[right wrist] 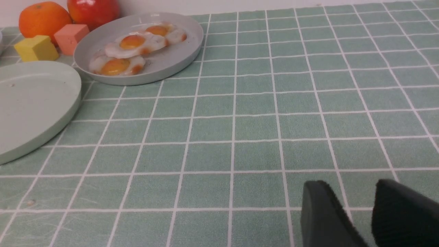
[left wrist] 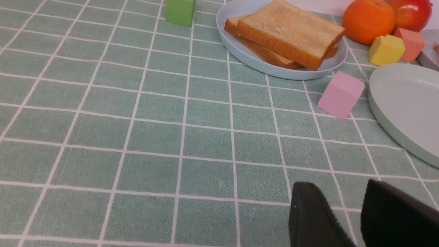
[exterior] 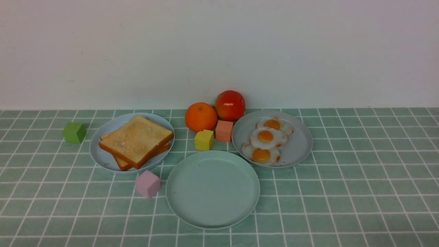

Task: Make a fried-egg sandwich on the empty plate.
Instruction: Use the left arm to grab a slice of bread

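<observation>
Two toasted bread slices (exterior: 137, 140) lie stacked on a light blue plate (exterior: 99, 154) at the left; they also show in the left wrist view (left wrist: 291, 32). Three fried eggs (exterior: 267, 137) lie on a grey plate (exterior: 298, 144) at the right, and in the right wrist view (right wrist: 132, 43). The pale mint-green plate (exterior: 212, 188) sits bare at the front centre. My left gripper (left wrist: 337, 187) and right gripper (right wrist: 349, 185) are open and empty, low over the cloth, well short of the plates. Neither shows in the front view.
An orange (exterior: 200, 116) and an apple (exterior: 229, 105) stand behind the plates. A yellow cube (exterior: 204, 140) and a salmon cube (exterior: 224, 130) sit between them. A pink cube (exterior: 147, 184) lies left of the mint plate, a green cube (exterior: 74, 132) at far left.
</observation>
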`<state>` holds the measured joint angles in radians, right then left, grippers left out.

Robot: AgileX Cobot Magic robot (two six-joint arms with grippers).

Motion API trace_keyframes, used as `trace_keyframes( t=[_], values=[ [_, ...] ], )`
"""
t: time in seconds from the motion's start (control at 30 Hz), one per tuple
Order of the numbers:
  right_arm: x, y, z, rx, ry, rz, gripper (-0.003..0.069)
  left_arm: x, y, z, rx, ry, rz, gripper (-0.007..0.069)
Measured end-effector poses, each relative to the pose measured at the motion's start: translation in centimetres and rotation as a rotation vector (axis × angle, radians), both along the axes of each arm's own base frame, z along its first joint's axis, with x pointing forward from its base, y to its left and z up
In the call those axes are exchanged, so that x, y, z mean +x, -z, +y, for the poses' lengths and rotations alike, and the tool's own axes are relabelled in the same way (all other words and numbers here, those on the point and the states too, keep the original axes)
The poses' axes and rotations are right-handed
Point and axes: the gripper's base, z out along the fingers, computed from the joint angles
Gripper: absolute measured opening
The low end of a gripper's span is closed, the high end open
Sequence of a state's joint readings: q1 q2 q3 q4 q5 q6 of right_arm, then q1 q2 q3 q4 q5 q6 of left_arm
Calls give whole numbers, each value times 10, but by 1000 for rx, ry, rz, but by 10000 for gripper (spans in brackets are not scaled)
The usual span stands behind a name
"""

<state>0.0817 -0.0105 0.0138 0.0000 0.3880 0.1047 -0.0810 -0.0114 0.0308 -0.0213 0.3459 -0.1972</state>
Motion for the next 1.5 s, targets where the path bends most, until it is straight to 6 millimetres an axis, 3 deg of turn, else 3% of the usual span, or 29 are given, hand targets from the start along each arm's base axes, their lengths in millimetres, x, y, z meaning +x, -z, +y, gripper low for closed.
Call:
trace_keyframes(
  t=[0.3, 0.47, 0.6, 0.7, 0.83, 0.93, 1.03, 1.07, 1.13, 1.3, 1.43, 1.5],
  values=[
    [0, 0, 0, -6, 1, 0, 241, 3, -29, -1, -704, -76, -241, 238],
    [0, 0, 0, -6, 1, 0, 241, 3, -35, -1, -804, -82, -252, 202],
    [0, 0, 0, -6, 1, 0, 241, 6, -64, -9, -728, -17, -115, 82],
    [0, 0, 0, -6, 1, 0, 241, 14, -87, -19, -571, 70, 49, -11],
    [0, -1, 0, -7, 1, -13, 241, 36, -117, -37, -271, 254, 358, -13],
    [1, -2, 2, 107, 13, -40, 241, 58, -129, -41, -108, 325, 494, -13],
    [3, -9, 4, 322, 36, -97, 241, 86, -135, -42, -29, 317, 576, -13],
    [3, -10, 4, 336, 37, -108, 241, 86, -135, -42, -30, 317, 576, -13],
    [4, -16, 4, 504, 56, -160, 241, 111, -134, -44, -4, 295, 615, -13],
    [4, -24, 4, 689, 73, -191, 239, 139, -131, -47, 15, 287, 620, -13],
    [-2, -47, 10, 707, 37, -99, 204, 147, -129, -50, 16, 302, 624, -13],
    [-6, -74, 16, 600, -16, 28, 150, 152, -126, -58, 33, 339, 623, -13]
  ],
)
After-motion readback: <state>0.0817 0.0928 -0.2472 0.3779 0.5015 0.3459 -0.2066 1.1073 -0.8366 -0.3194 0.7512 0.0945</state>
